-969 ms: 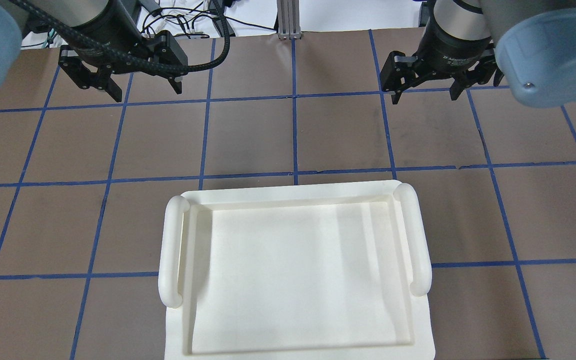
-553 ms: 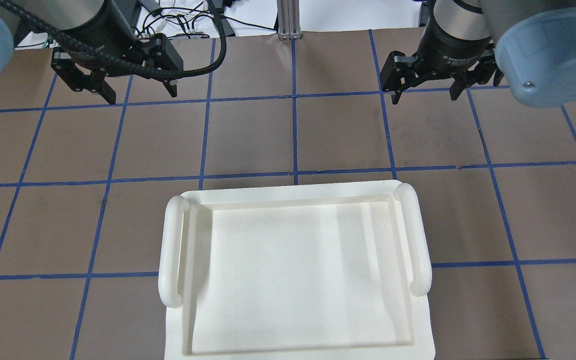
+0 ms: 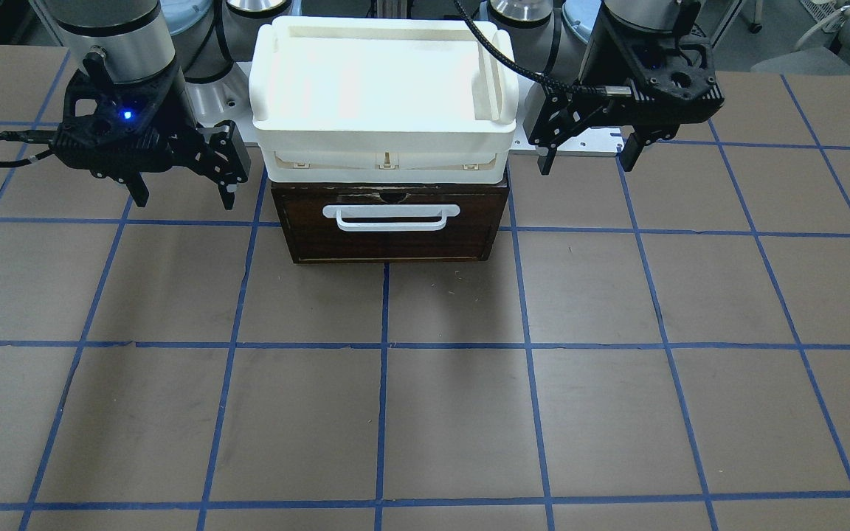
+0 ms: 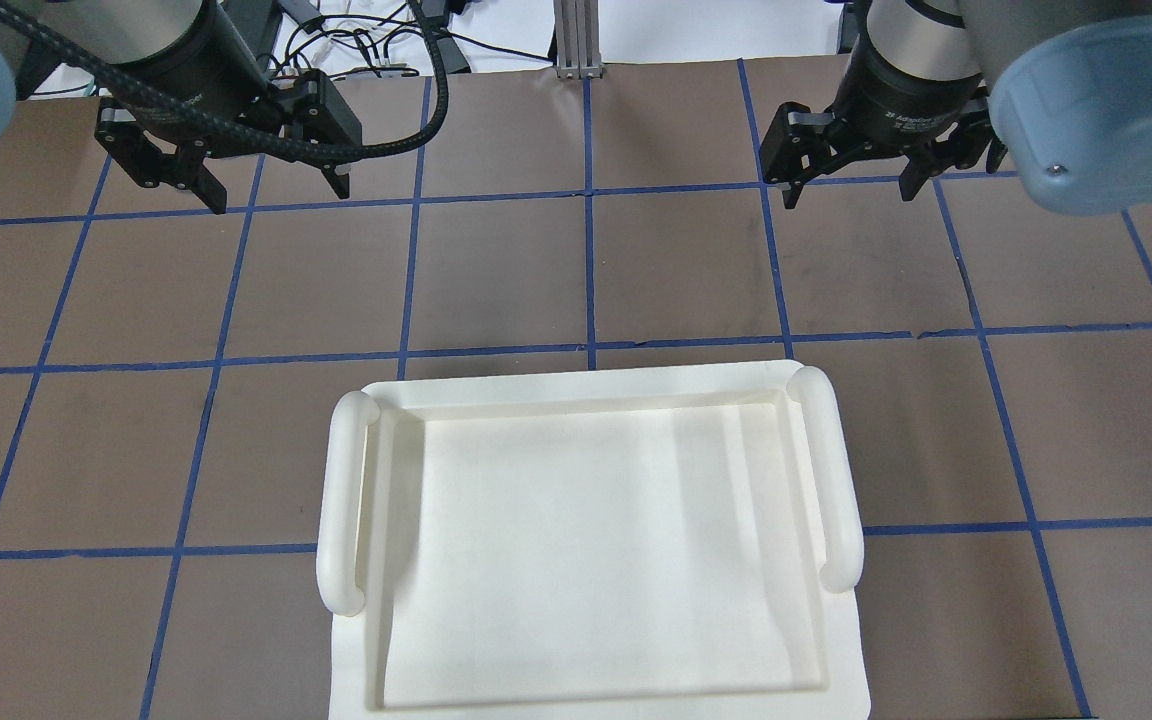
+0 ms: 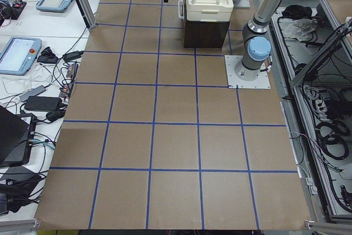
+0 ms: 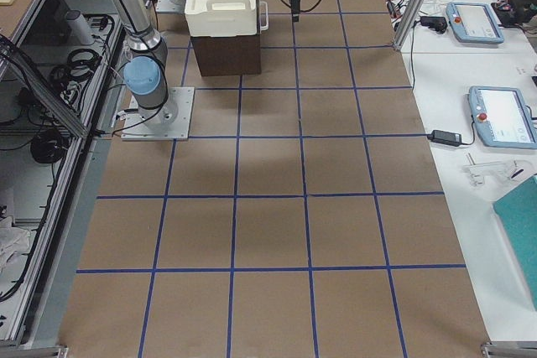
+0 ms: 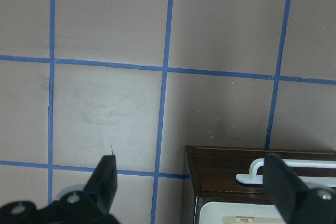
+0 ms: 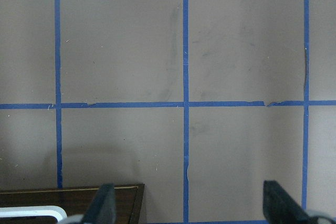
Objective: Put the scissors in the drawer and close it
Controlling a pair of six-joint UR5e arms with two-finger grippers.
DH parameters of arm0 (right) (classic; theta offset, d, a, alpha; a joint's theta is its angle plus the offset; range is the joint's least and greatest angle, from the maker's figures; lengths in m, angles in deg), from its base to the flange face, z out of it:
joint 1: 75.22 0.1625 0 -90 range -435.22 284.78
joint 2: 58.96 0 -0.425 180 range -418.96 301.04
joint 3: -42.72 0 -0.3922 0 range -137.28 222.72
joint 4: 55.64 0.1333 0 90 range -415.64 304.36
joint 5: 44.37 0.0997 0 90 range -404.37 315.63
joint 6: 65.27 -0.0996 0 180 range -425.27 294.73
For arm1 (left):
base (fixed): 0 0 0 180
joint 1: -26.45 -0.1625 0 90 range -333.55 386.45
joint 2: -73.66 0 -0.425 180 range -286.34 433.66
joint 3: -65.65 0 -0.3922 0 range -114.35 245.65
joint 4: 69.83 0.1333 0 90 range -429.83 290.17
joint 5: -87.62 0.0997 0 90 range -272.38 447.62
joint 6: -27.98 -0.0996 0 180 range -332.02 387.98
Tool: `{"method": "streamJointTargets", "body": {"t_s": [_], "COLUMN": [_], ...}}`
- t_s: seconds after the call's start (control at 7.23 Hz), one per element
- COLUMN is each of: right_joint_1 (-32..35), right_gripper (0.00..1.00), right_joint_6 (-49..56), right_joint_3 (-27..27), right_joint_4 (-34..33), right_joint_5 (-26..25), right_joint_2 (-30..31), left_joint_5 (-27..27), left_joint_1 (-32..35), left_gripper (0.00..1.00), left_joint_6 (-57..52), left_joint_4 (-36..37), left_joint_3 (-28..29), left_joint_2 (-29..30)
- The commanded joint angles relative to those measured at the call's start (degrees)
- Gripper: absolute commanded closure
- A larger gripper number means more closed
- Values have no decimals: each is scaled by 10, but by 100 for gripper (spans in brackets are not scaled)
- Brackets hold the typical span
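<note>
I get bright, even light from overhead. The cream bin (image 3: 299,140) blows out nearly white, and a soft shadow falls on the desk (image 3: 454,302) before the drawer (image 3: 307,240). All views look sharp.

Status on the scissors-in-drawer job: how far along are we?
Looks done: the dark brown wooden drawer with white bar handle sits shut. In hand: nothing. The left gripper and right gripper are both open and empty, one on each side of it. Left to do: unclear. No scissors show in any view, so they are either inside the drawer or not brought in yet; the pictures cannot settle which.
</note>
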Motion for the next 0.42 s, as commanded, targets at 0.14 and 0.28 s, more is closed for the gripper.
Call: {"method": "streamJointTargets", "body": {"t_s": [0.14, 0.28], "right_joint_1": [0, 0], "right_gripper": [0, 0], "right_joint_6": [0, 0], "right_joint_3": [0, 0], "right_joint_4": [1, 0], "right_joint_5": [0, 0], "right_joint_2": [1, 0], "left_joint_5": [0, 0], "left_joint_1": [1, 2], "left_gripper": [0, 0], "left_joint_6": [0, 0], "left_joint_4": [-2, -4], "left_joint_3": [0, -1], "left_joint_2": [1, 1]}}
